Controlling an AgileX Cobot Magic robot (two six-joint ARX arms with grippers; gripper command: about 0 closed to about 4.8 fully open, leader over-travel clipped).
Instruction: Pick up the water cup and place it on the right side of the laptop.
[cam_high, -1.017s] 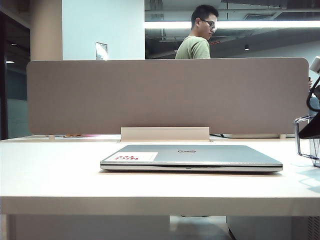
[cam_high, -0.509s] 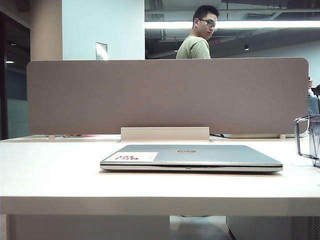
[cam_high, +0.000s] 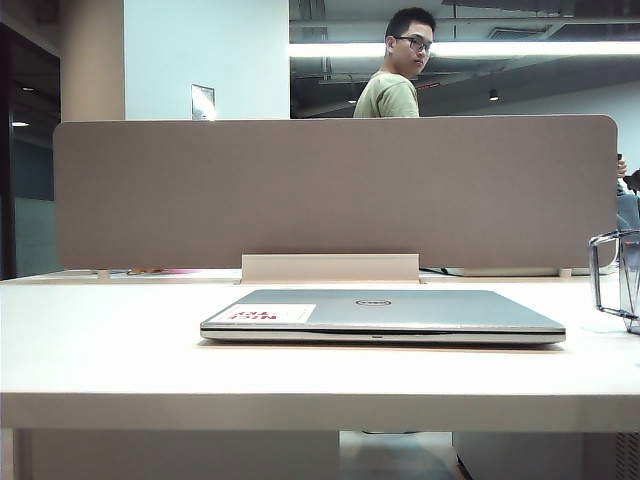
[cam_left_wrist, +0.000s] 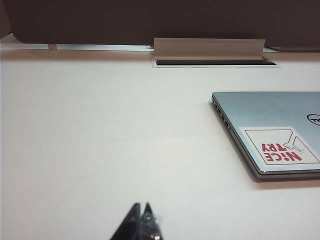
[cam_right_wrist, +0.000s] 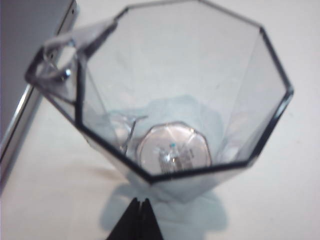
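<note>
One "NiCE TRY" sticker (cam_left_wrist: 278, 145) on laptop (cam_left_wrist: 270, 115)

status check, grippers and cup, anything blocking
Left gripper shut, idle over bare table left of the laptop. Right gripper shut, empty, just beside the water cup. Cup upright on the table right of the laptop. Nothing in the way.

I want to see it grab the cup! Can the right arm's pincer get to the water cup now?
Probably yes. The right pincer is shut and sits just outside the water cup, with nothing between them. It would need to open first. The cup stands on the table, right of the laptop.
</note>
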